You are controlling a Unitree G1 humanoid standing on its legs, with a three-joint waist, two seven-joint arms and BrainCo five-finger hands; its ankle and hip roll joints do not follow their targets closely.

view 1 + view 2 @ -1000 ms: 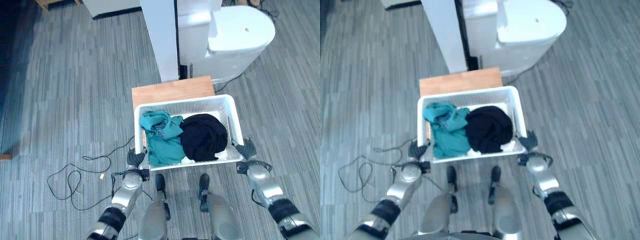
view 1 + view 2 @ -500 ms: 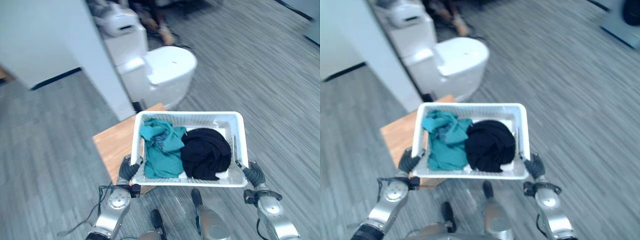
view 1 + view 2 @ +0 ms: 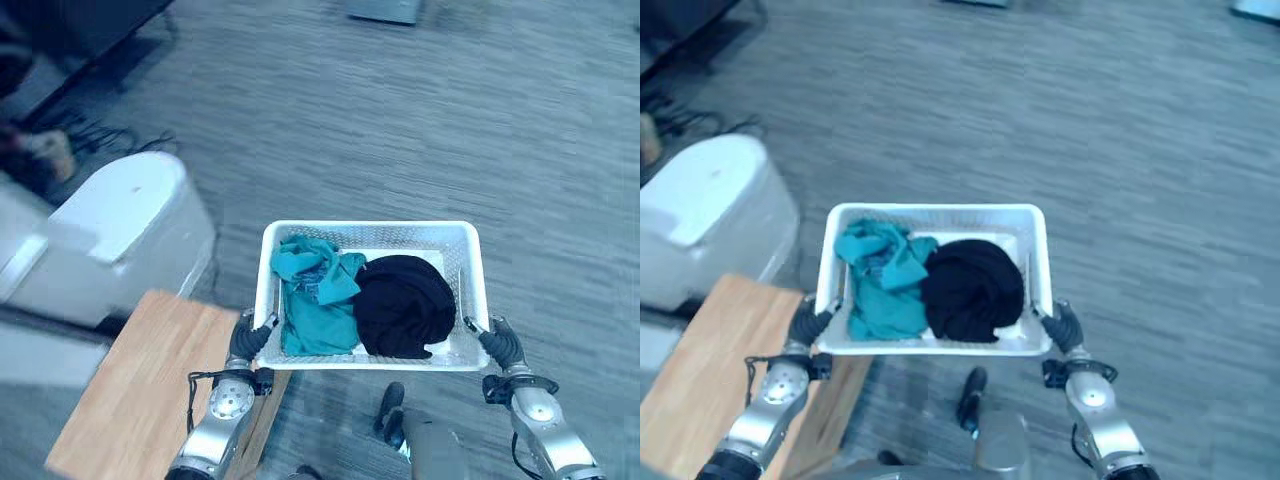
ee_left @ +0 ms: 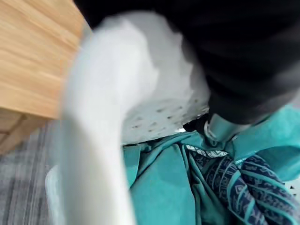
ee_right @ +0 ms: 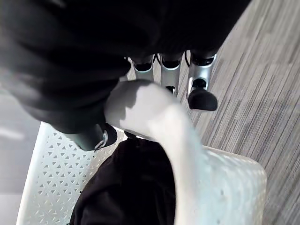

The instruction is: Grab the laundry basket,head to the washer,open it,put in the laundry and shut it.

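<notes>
Materials as I see them

I see a white perforated plastic basket [image 3: 470, 262] holding soft teal cloth [image 3: 312, 300] and matt black cloth [image 3: 404, 305]; on the left, a smooth wood-grain worktop [image 3: 130, 395]; a glossy white appliance [image 3: 110, 235] beyond; the floor [image 3: 420, 120] is grey striped carpet.
</notes>
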